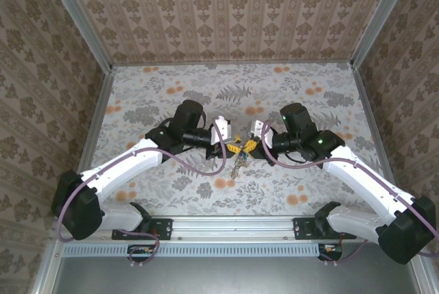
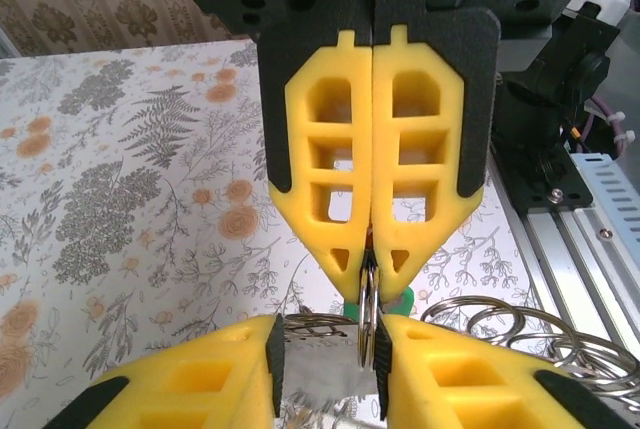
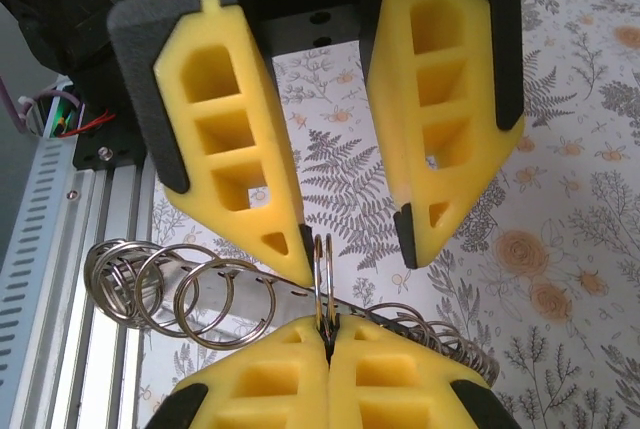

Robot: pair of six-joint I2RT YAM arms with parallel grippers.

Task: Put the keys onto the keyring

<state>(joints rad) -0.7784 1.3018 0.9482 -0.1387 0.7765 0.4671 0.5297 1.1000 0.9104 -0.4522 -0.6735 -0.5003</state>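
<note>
Closest to my left wrist camera is the left gripper (image 2: 332, 329), its pads (image 2: 200, 389) standing apart with nothing pinched. The keyring (image 2: 368, 321) stands edge-on in that gap, hard against one pad rather than centred. My right gripper (image 3: 328, 329) meets the left one tip to tip and is clamped on the keyring, holding it upright. Separate rings sit on a metal holder below, to either side of its fingertips. A green key (image 2: 400, 299) peeks out just behind the right fingertips; I cannot tell whether it is on the keyring. I read this as the presenting step: keyring steadied, no key being threaded yet. Next the left gripper would need to close on the keyring and the right one to let go of it. That calls for very fine alignment on so thin a wire.
</note>
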